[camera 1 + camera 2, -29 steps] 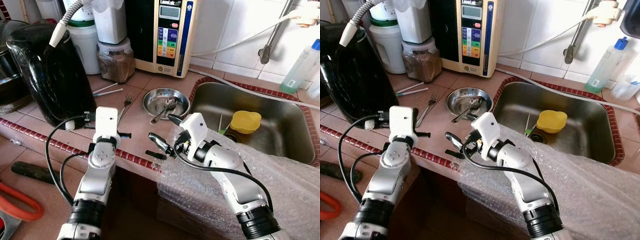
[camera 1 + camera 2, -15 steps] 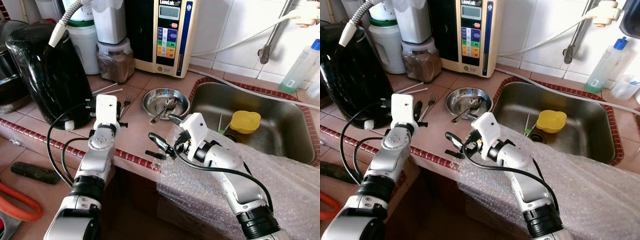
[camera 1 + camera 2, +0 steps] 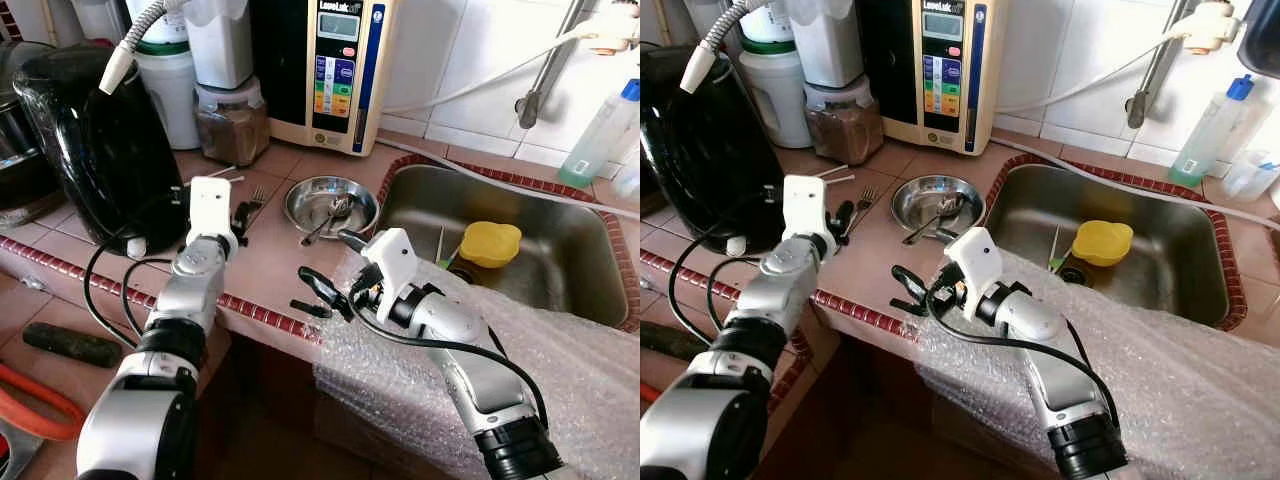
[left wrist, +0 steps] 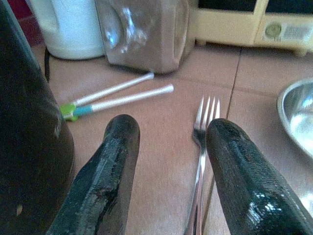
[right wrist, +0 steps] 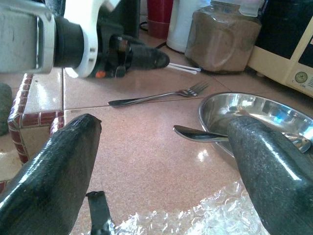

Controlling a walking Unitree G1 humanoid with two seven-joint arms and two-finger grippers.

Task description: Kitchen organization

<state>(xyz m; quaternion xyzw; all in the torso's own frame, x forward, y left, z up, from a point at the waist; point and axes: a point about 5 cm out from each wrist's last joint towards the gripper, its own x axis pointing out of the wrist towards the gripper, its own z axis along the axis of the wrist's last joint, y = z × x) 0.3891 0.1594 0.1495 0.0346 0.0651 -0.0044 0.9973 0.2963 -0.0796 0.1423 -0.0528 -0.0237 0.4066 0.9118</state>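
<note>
Reaching over the counter, the left gripper (image 4: 166, 161) hovers low with fingers spread and empty, a fork (image 4: 201, 161) lying flat between them near the steel bowl (image 3: 331, 203). The right gripper (image 3: 332, 268) waits open, holding nothing, at the counter edge. Judged step: lining up on the fork; next calls for lowering and closing squarely on its handle

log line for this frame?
left gripper: open, low over fork | right gripper: open, idle at counter edge | fork: on counter beside steel bowl
</note>
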